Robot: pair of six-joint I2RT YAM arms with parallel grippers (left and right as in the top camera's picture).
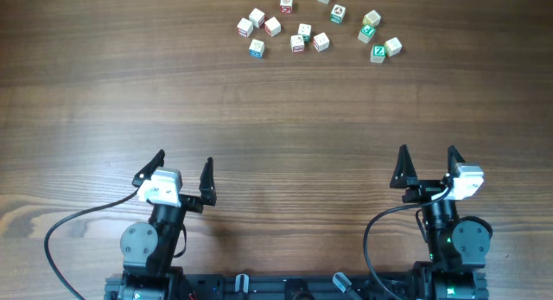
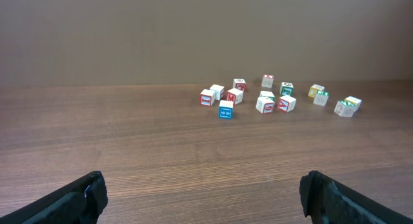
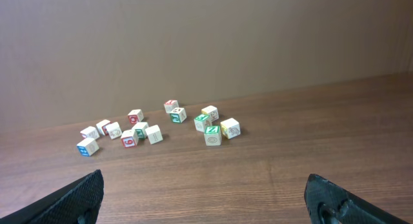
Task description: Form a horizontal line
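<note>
Several tiny white letter cubes lie scattered at the far side of the wooden table; no touching row of three shows. Among them are a blue-printed cube (image 1: 257,47) (image 2: 226,110) (image 3: 86,146), a red-printed cube (image 1: 297,43) (image 2: 264,106) (image 3: 129,139) and a mostly plain white cube (image 1: 320,42) (image 2: 287,103) (image 3: 153,134). My left gripper (image 1: 184,160) (image 2: 201,185) is open and empty at the near left. My right gripper (image 1: 428,153) (image 3: 203,185) is open and empty at the near right. Both are far from the cubes.
Green-printed cubes (image 1: 338,14) (image 1: 378,53) and other loose cubes (image 1: 244,28) lie in the same cluster. Bare wooden table (image 1: 276,118) stretches between the grippers and the cubes. A plain brown wall stands behind the table in the wrist views.
</note>
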